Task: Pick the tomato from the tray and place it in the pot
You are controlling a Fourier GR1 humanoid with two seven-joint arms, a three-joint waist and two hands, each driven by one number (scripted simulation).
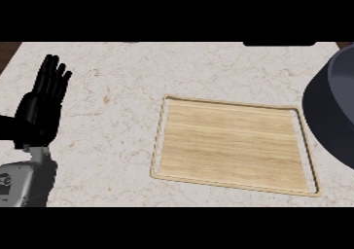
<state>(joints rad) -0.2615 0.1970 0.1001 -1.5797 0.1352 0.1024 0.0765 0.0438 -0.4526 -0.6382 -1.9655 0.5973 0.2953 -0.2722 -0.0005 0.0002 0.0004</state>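
Resting left hand (42,104) (fingers straight); tray (234,146) beside pot (336,114).

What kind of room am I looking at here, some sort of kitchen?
Most likely a kitchen counter. A pale marbled stone countertop fills the view, a light wooden tray with a raised rim lies on it, and a large dark grey pot stands at the right edge. The robot's black left hand rests open at the left.

You see a black left hand (42,104) with long slim fingers on a pale grey forearm (23,182), left of the tray (234,146); a small dark marking sits on the forearm's casing.
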